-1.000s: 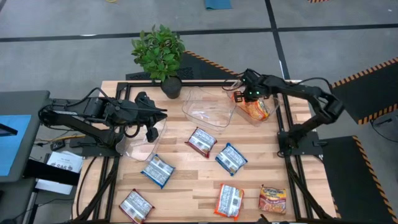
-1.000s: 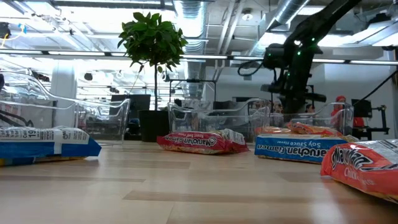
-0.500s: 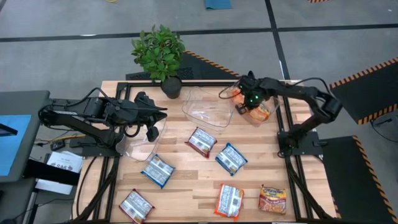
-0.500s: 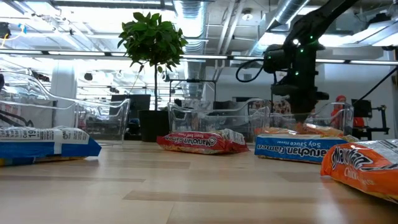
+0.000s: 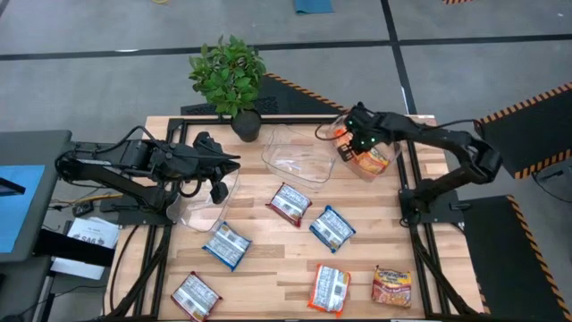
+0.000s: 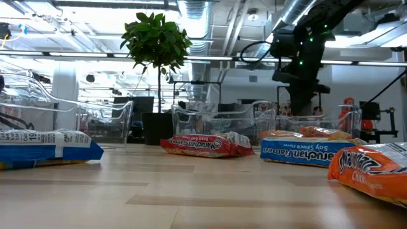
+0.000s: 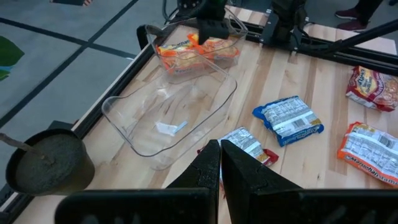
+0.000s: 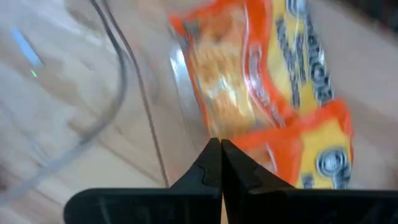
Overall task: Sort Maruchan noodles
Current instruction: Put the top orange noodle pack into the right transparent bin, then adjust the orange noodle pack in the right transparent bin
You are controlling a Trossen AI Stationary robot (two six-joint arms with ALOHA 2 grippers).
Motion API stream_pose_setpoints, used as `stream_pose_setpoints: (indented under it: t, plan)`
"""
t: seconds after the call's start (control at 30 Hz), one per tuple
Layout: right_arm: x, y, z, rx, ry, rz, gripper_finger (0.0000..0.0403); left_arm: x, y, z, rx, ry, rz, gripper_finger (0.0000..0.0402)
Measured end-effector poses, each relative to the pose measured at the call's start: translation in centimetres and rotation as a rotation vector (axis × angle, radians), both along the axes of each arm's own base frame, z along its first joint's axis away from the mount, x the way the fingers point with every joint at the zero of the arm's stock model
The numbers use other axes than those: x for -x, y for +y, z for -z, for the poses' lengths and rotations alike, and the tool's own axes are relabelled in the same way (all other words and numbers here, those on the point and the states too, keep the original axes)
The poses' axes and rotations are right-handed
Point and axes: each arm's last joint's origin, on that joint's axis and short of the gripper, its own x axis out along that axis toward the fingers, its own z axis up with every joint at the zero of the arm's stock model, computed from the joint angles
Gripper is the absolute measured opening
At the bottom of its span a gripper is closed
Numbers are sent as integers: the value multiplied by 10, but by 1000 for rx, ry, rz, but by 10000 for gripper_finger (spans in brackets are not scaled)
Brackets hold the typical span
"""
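Observation:
Two orange noodle packets (image 5: pixel 370 157) lie in the clear right bin (image 5: pixel 386 143) at the table's far right. My right gripper (image 5: pixel 350 141) hovers shut just above them; its wrist view shows the shut tips (image 8: pixel 217 148) over an orange packet (image 8: pixel 261 87). Loose on the table lie a red-and-white packet (image 5: pixel 289 203), a blue packet (image 5: pixel 332 227), another blue one (image 5: pixel 226 245), a red-and-white one (image 5: pixel 195 295), an orange one and a dark red one. My left gripper (image 5: pixel 217 190) waits shut over the left bin (image 5: pixel 198 213).
An empty clear bin (image 5: pixel 301 154) sits between the other two. A potted plant (image 5: pixel 231 76) stands at the far edge, left of centre. Bare wood lies in the middle between the packets and along the near edge.
My right gripper dipped down into the right bin over the orange packets, then rose again to about its earlier height. The packets on the table and my left arm stayed still.

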Motion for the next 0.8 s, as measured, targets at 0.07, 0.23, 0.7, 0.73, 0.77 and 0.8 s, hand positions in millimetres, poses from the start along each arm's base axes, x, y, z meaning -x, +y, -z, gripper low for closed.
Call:
stream_pose_setpoints:
  t: [0.07, 0.23, 0.7, 0.73, 0.77, 0.8]
  plan:
    - [1, -5, 2, 0, -6, 24, 17, 0, 0, 0, 0, 0, 0, 0]
    - [4, -14, 28, -65, 89, 72, 17, 0, 0, 0, 0, 0, 0, 0]
    - [0, -3, 49, -84, 153, 57, 17, 0, 1, 0, 5, -8, -25, 0]
    - [0, -4, 45, -66, 122, 61, 17, 0, 1, 0, 5, -8, -25, 0]
    - [1, -5, 41, -48, 93, 67, 17, 0, 1, 0, 4, -8, -26, 0]
    - [2, -7, 37, -31, 68, 77, 17, 0, 1, 0, 4, -8, -26, 0]
